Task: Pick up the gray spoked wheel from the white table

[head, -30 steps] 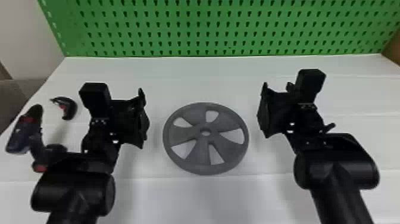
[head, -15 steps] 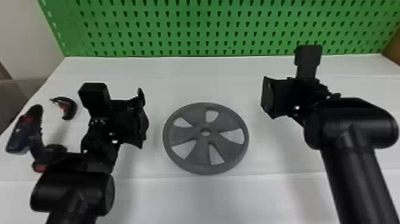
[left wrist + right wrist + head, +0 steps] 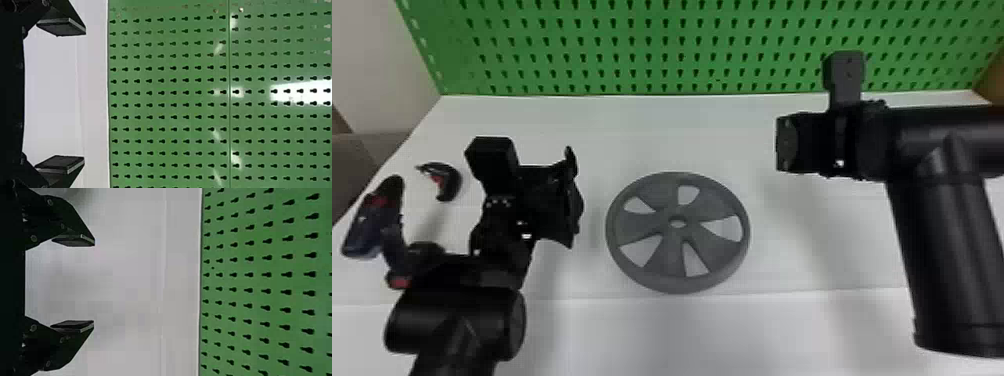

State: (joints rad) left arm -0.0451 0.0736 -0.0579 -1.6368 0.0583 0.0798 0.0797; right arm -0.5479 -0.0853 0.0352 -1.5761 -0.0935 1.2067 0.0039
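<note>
Right gripper (image 3: 786, 144) farther from spoked wheel (image 3: 666, 256)

The round gray wheel (image 3: 668, 242), broad-spoked, lies flat on the table (image 3: 832, 240), between left gripper (image 3: 574, 200) and right gripper (image 3: 786, 144), touching neither.

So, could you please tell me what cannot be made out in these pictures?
- Head view: the underside of the gray spoked wheel, hidden by its own top.
- Head view: part of the power tool, behind the left arm.
- Head view: what the curved black thing is, too small.
- Head view: the pegboard's top, cut off by the upper edge.
</note>
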